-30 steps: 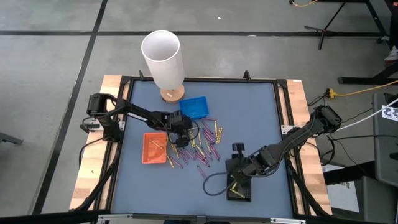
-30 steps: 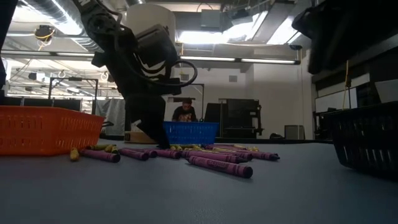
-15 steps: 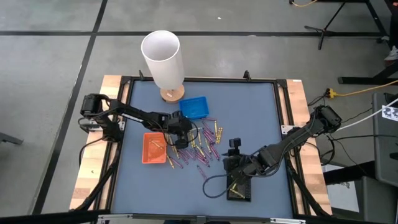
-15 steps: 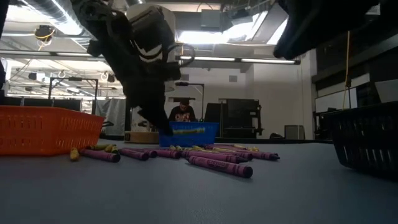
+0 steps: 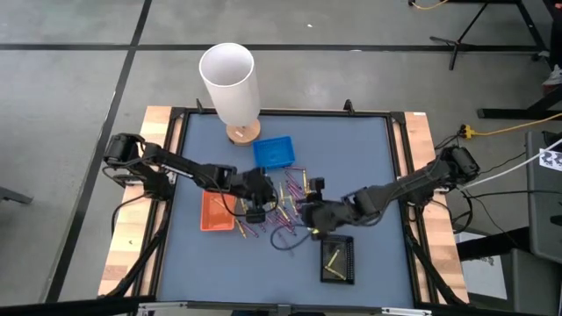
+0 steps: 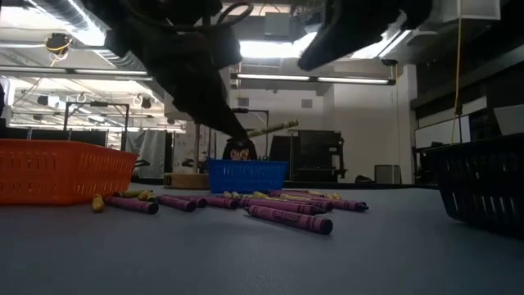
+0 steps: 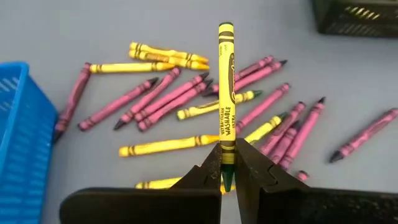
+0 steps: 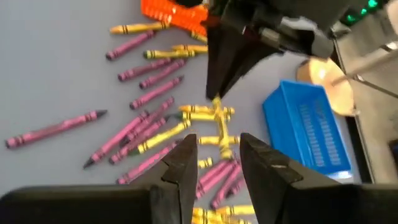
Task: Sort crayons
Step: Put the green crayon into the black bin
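Yellow and purple-pink crayons (image 5: 285, 206) lie scattered flat on the blue-grey mat between the trays, and they show in the left wrist view as the crayon pile (image 7: 186, 99). My left gripper (image 7: 227, 168) is shut on one yellow crayon (image 7: 226, 87), held above the pile; from table height the lifted crayon (image 6: 266, 131) shows tilted. My right gripper (image 8: 217, 155) hovers open and empty over the pile's right side, close to the left gripper (image 5: 262, 204). My left gripper pinches the yellow crayon by one end (image 7: 227, 152) between its two fingertips (image 7: 208, 174). The fingers slant down from the table's left side, and the crayon sticks out forward in line with them. It is lifted clear of the mat and the other crayons.
A blue tray (image 5: 274, 152) stands far of the pile and an orange tray (image 5: 217, 211) to its left. The black tray (image 5: 337, 259) at the near right holds yellow crayons. A tall white cylinder (image 5: 230, 83) on a wooden base stands at the far edge.
My left gripper has risen from the pile with the yellow crayon, which went from table level to well above the blue tray's rim and now tilts upward. My right gripper has swung from over the black tray toward the table's left and far side, over the pile.
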Motion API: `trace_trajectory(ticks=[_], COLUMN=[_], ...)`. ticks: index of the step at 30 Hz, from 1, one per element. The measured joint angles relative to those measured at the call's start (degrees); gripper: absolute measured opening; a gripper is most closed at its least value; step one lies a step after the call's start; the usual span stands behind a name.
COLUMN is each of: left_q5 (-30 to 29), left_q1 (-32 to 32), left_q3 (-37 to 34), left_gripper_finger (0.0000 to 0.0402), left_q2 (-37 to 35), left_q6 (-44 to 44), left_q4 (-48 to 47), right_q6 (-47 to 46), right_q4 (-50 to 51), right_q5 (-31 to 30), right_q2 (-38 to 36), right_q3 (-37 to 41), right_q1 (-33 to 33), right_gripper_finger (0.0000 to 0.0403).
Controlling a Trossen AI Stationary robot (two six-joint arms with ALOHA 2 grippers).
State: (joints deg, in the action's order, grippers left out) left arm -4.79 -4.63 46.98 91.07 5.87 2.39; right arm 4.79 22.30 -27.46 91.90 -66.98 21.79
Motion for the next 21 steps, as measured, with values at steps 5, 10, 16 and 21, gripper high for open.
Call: trace_trajectory(ticks=[5, 10, 16, 21], left_q5=[0.0, -0.1, -0.2, -0.2], left_q1=[-1.3, -2.5, -2.7, -2.7], left_q3=[0.0, 0.0, 0.0, 0.0], left_gripper_finger=[0.0006, 0.0006, 0.0006, 0.0006], left_q2=[0.0, 0.0, 0.0, 0.0], left_q6=[0.0, 0.0, 0.0, 0.0], left_q4=[1.5, 4.1, 8.2, 9.5], right_q6=[1.6, 1.5, 1.5, 1.5], right_q4=[-3.5, -3.6, -3.6, -3.1], right_q5=[8.3, 12.2, 18.0, 18.7], right_q2=[0.0, 0.0, 0.0, 0.0], right_q3=[0.0, 0.0, 0.0, 0.0], right_q1=[-3.9, -6.5, -7.7, -7.6], right_gripper_finger=[0.012, 0.012, 0.012, 0.012])
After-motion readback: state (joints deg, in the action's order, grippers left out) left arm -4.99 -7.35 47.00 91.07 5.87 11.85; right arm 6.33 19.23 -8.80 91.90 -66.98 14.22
